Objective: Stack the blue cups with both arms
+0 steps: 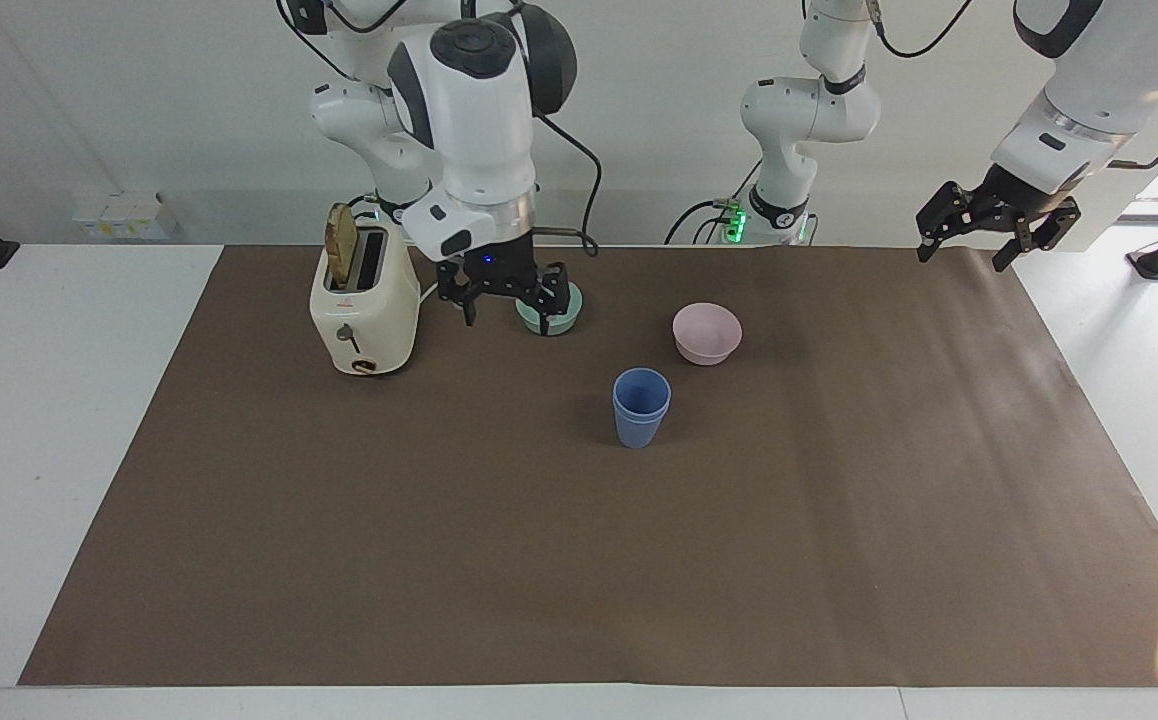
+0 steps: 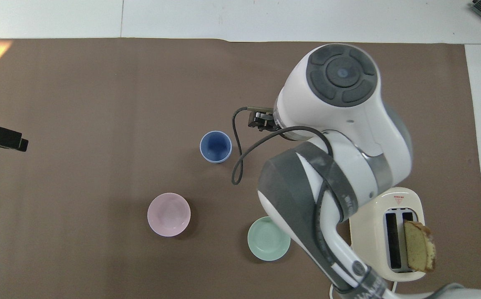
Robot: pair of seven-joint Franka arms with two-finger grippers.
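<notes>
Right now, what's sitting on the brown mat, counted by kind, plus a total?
Blue cups, nested one inside the other: 2
Bowls, pink bowl and teal bowl: 2
Toaster, with a bread slice in its slot: 1
Bread slice: 1
Total: 6

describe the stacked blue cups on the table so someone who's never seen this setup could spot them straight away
Start at the cream toaster with a bread slice in it, toward the right arm's end of the brown mat. Farther from the robots than the shallow teal bowl and shallow pink bowl stand the matte blue plastic cups, nested upright. They are the only tall, tapered, blue thing there.
</notes>
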